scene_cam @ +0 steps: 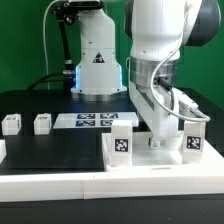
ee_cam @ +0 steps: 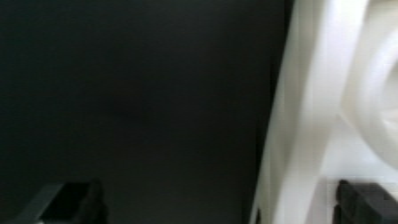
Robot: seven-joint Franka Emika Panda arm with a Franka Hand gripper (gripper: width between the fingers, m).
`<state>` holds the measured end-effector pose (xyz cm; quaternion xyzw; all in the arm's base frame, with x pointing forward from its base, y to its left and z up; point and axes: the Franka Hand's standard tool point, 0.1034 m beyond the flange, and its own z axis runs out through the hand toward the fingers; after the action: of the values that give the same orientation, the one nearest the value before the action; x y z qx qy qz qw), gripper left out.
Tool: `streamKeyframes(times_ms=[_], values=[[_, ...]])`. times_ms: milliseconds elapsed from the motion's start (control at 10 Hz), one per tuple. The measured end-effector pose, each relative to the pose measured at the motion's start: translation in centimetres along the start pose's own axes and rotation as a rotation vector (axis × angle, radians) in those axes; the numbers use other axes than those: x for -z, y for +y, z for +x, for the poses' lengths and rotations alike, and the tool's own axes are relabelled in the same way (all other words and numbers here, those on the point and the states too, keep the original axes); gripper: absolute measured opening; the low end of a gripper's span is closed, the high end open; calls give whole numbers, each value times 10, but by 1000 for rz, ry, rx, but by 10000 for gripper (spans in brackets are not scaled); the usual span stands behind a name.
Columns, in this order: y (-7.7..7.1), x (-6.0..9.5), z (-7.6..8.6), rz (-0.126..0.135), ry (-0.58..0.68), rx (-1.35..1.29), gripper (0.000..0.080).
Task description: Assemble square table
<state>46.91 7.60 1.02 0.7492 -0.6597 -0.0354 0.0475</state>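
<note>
the large white plastic square slab [scene_cam: 165, 166] lies just beneath the two-finger gripper [scene_cam: 158, 136], fingers spread wide, clasping nothing; two short white tagged leg posts [scene_cam: 122, 142] seemingly stand on the slab; two loose posts [scene_cam: 42, 122] wait well apart from it, unfitted.

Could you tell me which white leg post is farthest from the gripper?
The leg post at the exterior view's far left edge, on the black worktop; the other three sit closer to the gripper.
</note>
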Motion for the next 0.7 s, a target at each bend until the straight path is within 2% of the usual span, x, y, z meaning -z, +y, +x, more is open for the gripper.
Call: streamKeyframes(times_ms=[100, 200, 400, 500, 600, 700], values=[[-1, 1, 0, 2, -1, 8, 553], [-2, 2, 0, 4, -1, 9, 553], [-2, 1, 0, 4, -1, 9, 212], [-2, 1, 0, 4, -1, 9, 212], [-3, 2, 2, 11, 1, 2, 80], [-3, 3, 4, 12, 2, 0, 80]])
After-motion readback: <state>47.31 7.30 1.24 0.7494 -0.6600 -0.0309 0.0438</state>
